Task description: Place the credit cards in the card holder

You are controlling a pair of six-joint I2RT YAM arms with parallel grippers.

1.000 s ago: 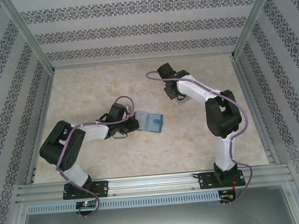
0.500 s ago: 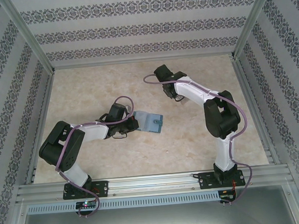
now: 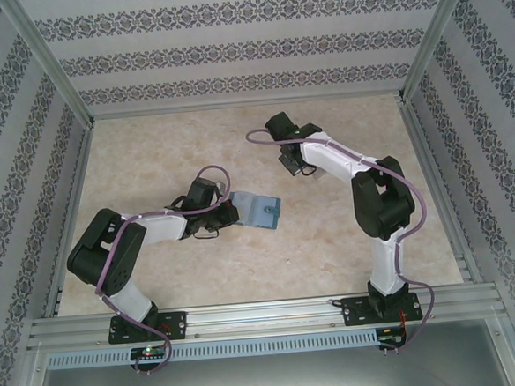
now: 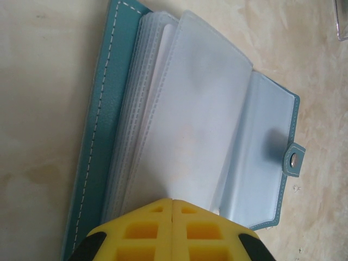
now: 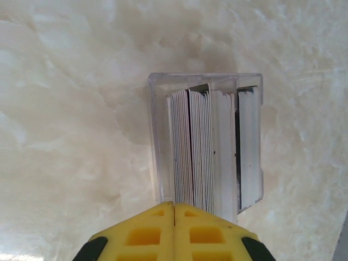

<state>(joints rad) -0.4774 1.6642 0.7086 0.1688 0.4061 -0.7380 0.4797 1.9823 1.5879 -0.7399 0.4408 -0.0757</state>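
Credit cards (image 5: pixel 202 147) stand on edge in a clear box (image 5: pixel 156 141), where our right gripper (image 5: pixel 174 209) is closed at their edge (we cannot confirm a grip), while our left gripper (image 4: pixel 173 205) clamps a sleeve (image 4: pixel 206 109) of the card holder (image 4: pixel 100 136) mid-table, holding it open for insertion.

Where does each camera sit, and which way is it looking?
Top external: above and behind the robot, looking down at the table; left arm and right arm show whole.
Left wrist: on the left arm, facing down past its shut yellow jaws onto the open card holder.
Right wrist: likewise, shut jaws over credit cards standing in a clear box.
Shared: top and left wrist both show the card holder.
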